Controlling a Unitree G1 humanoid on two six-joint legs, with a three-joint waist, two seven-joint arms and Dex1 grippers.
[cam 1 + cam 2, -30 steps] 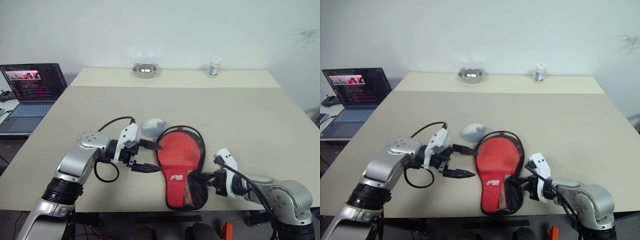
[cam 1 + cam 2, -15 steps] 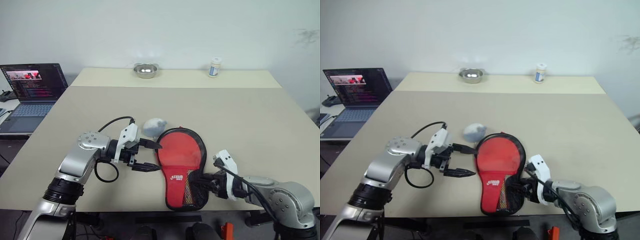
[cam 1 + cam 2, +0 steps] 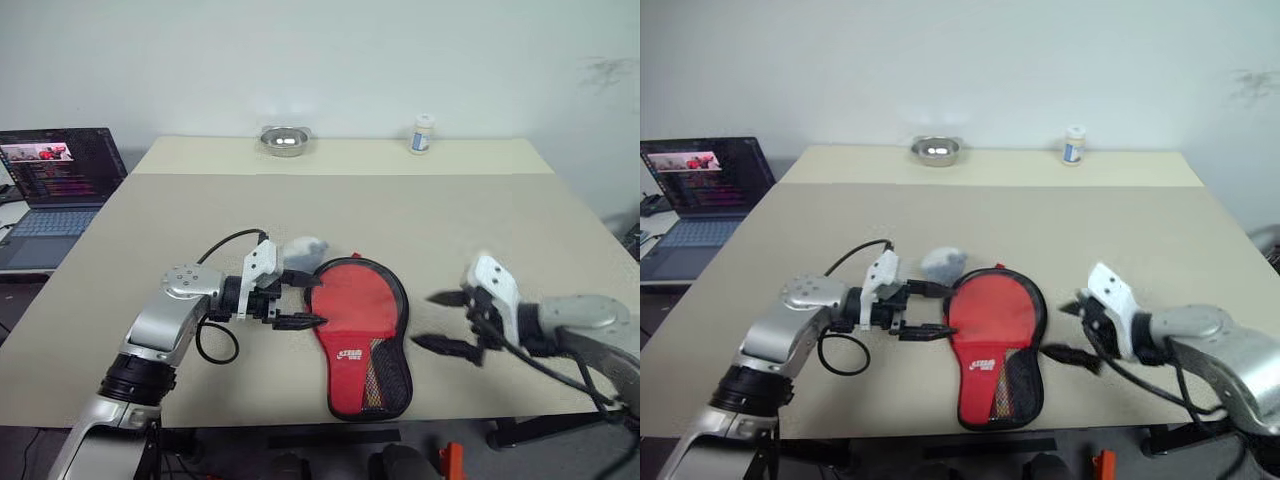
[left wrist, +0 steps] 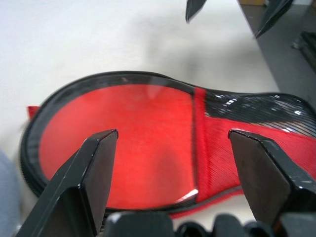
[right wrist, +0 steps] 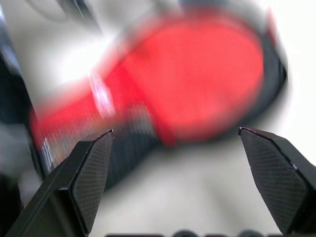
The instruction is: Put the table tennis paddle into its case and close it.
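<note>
The table tennis paddle (image 3: 352,300) lies near the table's front edge, inside the case (image 3: 388,386). Its red face shows through the clear side and its handle sits under black mesh. Black zip edging rings the case; whether it is zipped I cannot tell. My left gripper (image 3: 303,302) is open at the case's left rim, level with the round head, its fingers (image 4: 91,170) wide with nothing between them. My right gripper (image 3: 427,320) hangs open above the table, right of the case and apart from it. The right wrist view shows the paddle (image 5: 212,74) blurred between spread fingers.
A grey crumpled lump (image 3: 303,252) lies just behind the left gripper, touching the case's far left rim. A metal bowl (image 3: 284,140) and a small white bottle (image 3: 422,134) stand at the table's far edge. A laptop (image 3: 55,170) sits on a side table at left.
My right gripper has let go of the case's handle end, opened wide, and risen up and to the right. The left gripper has stayed by the case's left rim. The camera has shifted slightly.
</note>
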